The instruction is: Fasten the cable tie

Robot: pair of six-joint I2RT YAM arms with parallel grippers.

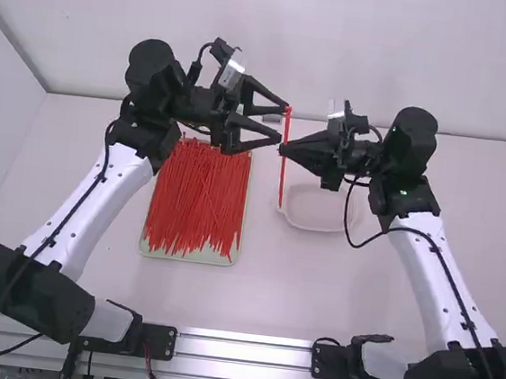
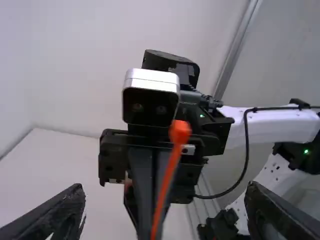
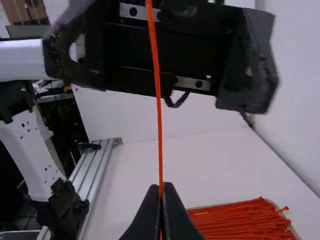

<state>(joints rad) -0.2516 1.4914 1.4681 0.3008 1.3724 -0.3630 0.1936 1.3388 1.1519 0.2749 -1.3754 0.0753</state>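
Observation:
A single red cable tie [image 1: 281,179] hangs upright in the air over the table's middle, its head at the top. My right gripper [image 1: 283,147] is shut on its strap partway down; the right wrist view shows the closed gripper [image 3: 161,187] clamping the tie [image 3: 156,100]. My left gripper [image 1: 282,126] stands open wide, facing the right one, one finger near the tie's head and the other lower, neither touching it. In the left wrist view the tie [image 2: 172,155] rises in front of the right gripper, with the left gripper [image 2: 164,190] spread apart.
A tray heaped with many red cable ties [image 1: 198,197] lies left of centre, under the left arm. A shallow white dish [image 1: 318,216] sits below the hanging tie. An aluminium rail [image 1: 246,343] runs along the front edge.

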